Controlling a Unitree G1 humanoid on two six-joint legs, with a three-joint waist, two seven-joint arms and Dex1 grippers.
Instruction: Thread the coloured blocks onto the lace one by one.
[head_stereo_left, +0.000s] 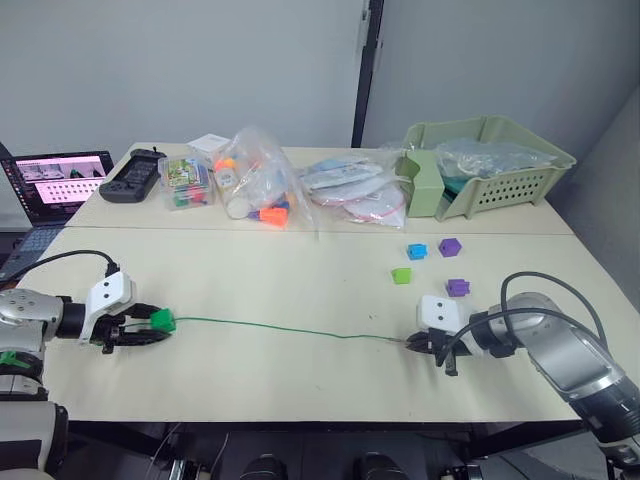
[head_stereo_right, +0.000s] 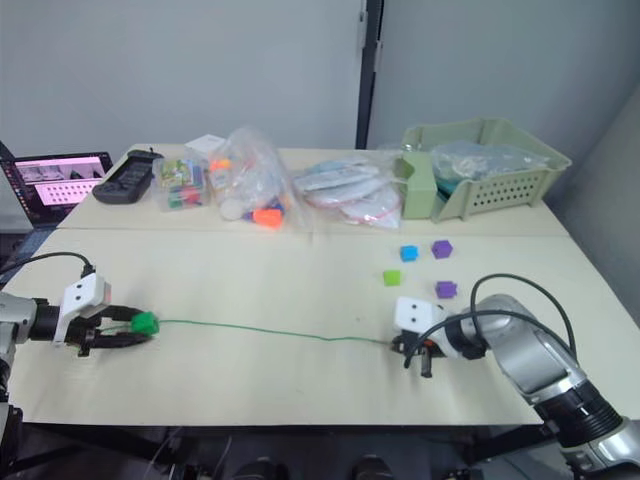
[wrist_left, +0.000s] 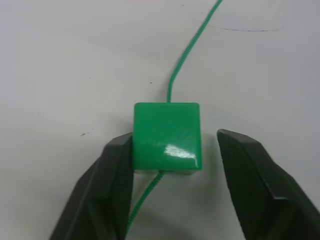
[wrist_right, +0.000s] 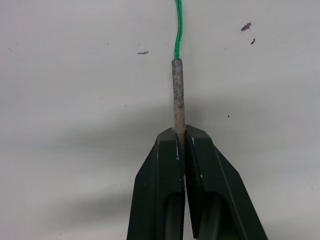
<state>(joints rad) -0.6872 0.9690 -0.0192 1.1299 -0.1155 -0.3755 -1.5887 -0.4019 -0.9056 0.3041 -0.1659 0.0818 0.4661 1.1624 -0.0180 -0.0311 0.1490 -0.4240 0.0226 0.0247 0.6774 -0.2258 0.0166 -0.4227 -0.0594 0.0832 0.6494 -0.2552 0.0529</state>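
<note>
One dark green block (wrist_left: 167, 136) is already on the lace (head_stereo_left: 270, 327), sitting between the parted fingers of the left pincer (head_stereo_left: 140, 331), while the right pincer (wrist_right: 180, 145) is clenched on the pale tip (wrist_right: 178, 92), so the next move is probably bringing the left pincer along the lace towards that tip.

Table (head_stereo_left: 300, 290): two pale tops butted together, seam running across.
Laptop (head_stereo_left: 55, 180): open at the far left edge, screen lit.
Black device (head_stereo_left: 132, 175): far left corner.
Clear toy box (head_stereo_left: 186, 182): beside the black device.
Plastic bags (head_stereo_left: 262, 180): far centre, holding orange and mixed-colour toys.
Green basket (head_stereo_left: 487, 165): far right, holding bagged items.
</note>
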